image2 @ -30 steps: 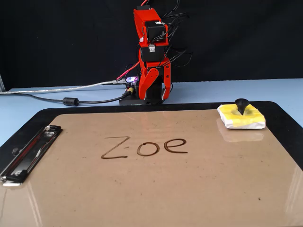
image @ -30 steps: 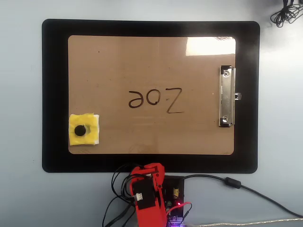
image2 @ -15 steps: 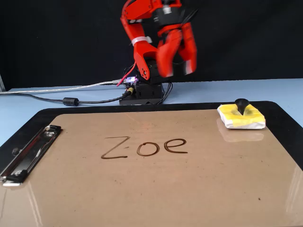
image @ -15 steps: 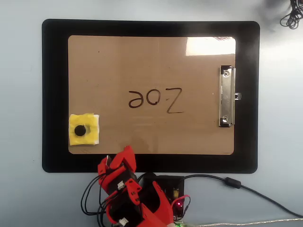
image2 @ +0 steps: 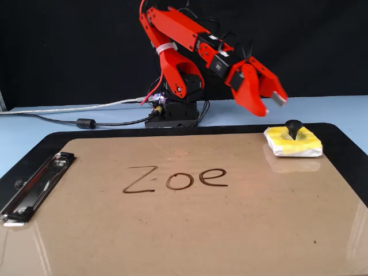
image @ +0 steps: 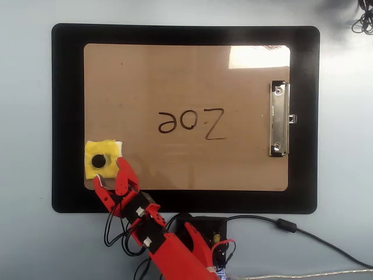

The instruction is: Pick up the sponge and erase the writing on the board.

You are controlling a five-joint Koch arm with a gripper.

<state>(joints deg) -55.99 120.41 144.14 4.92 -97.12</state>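
Reaching toward the sponge [image: 102, 160], the red arm is carrying its fingers [image2: 272, 106] spread wide and empty, hanging above the near corner of the board [image: 186, 76] and just short of the sponge in the fixed view. In the overhead view the fingers [image: 111, 172] are overlapping the sponge's lower right edge, so they are nearly above it but, judging from the fixed view, not touching it.

The sponge [image2: 292, 141] is lying flat in a corner of the board, yellow on top with a white layer showing at its edge. It is probably light and soft, likely squashing under a hard pinch and sliding easily on the glossy board. The black knob [image2: 293, 127] standing up at its centre is looking like the sensible place to take hold, being stiffer and narrow enough to sit between the fingers.

The writing [image: 192, 123] is sitting mid-board, well apart from the sponge, with bare board between them. The silver clip [image: 279, 119] is lying at the far short edge, away from any wiping path. The black mat [image: 67, 116] is lying under the board, and cables [image2: 86, 122] are trailing on the table behind the arm's base, clear of the work
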